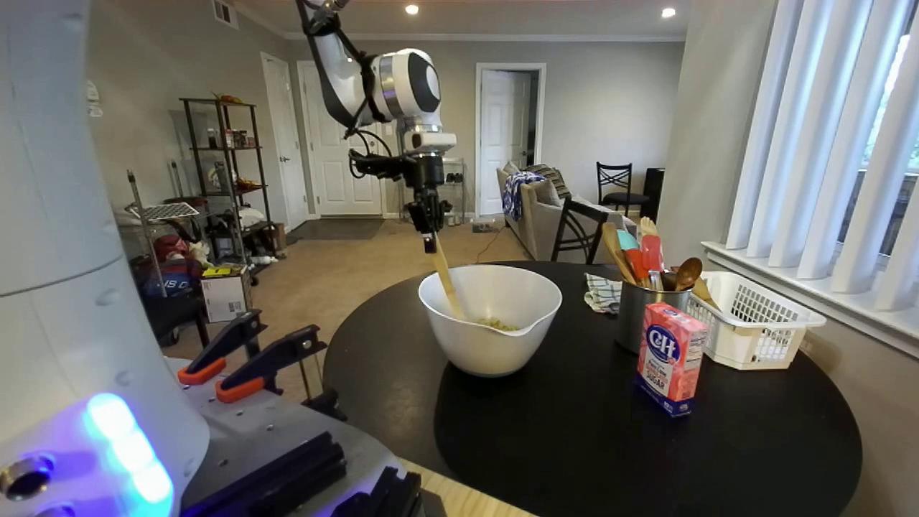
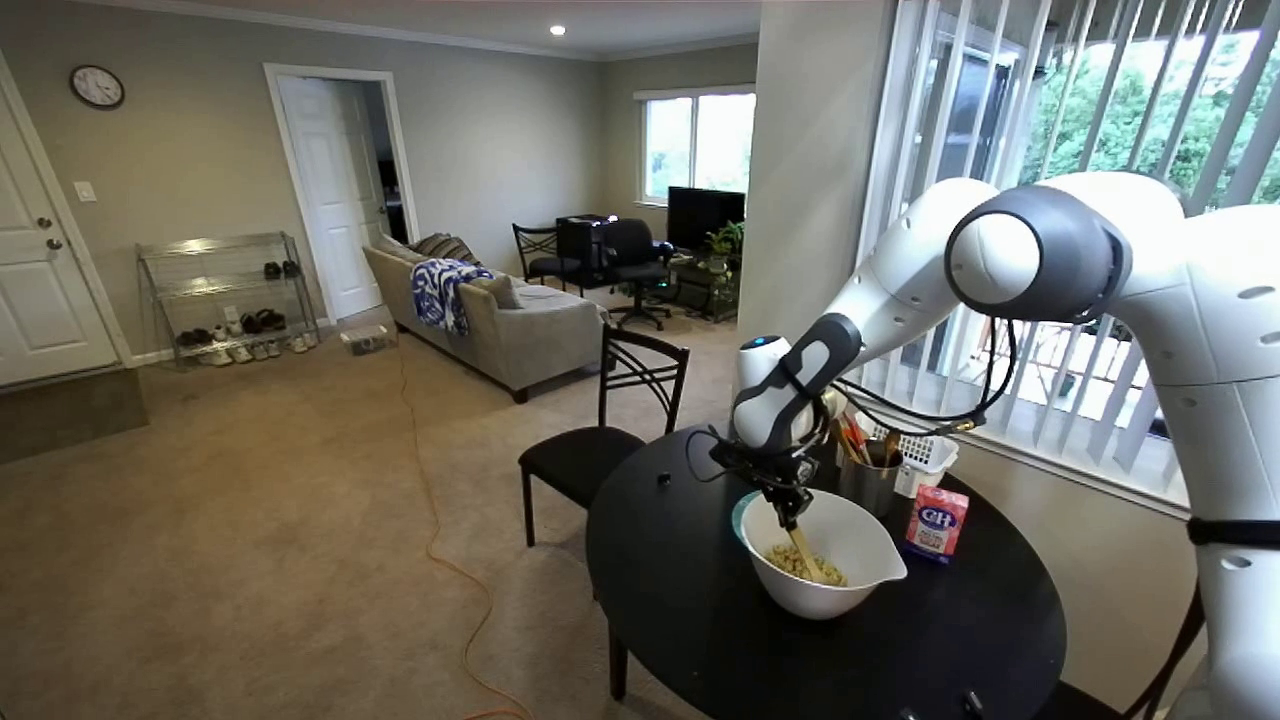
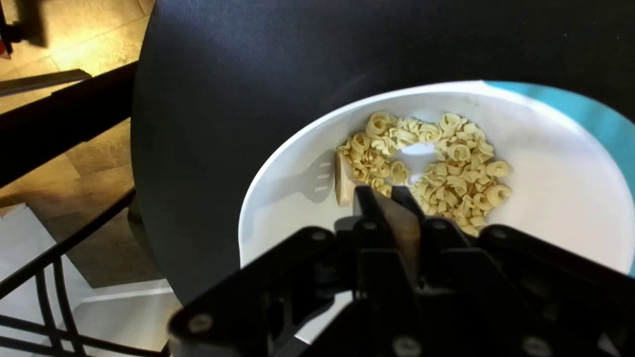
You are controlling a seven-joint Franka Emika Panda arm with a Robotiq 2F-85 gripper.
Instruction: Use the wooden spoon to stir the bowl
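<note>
The large white bowl (image 1: 495, 355) stands on the black round table, with its flared rim and spout; it also shows in an exterior view (image 2: 815, 603) and in the wrist view (image 3: 560, 168). Curled dry pasta (image 3: 461, 183) lies on its bottom, with a bare patch in the middle. My gripper (image 1: 431, 243) is above the bowl's rim, pointing down, shut on the handle of the wooden spoon (image 1: 446, 281). The spoon slants down into the bowl. In the wrist view its head (image 3: 343, 182) is at the pasta's edge by the bowl wall; the fingers (image 3: 384, 194) hide part of the handle.
A pink sugar box (image 1: 671, 359) stands beside the bowl. Behind it are a metal utensil holder (image 1: 639, 319) full of utensils and a white slatted basket (image 1: 772, 327) by the window. A checked cloth (image 1: 603, 293) lies nearby. A black chair (image 2: 600, 450) stands at the table's edge.
</note>
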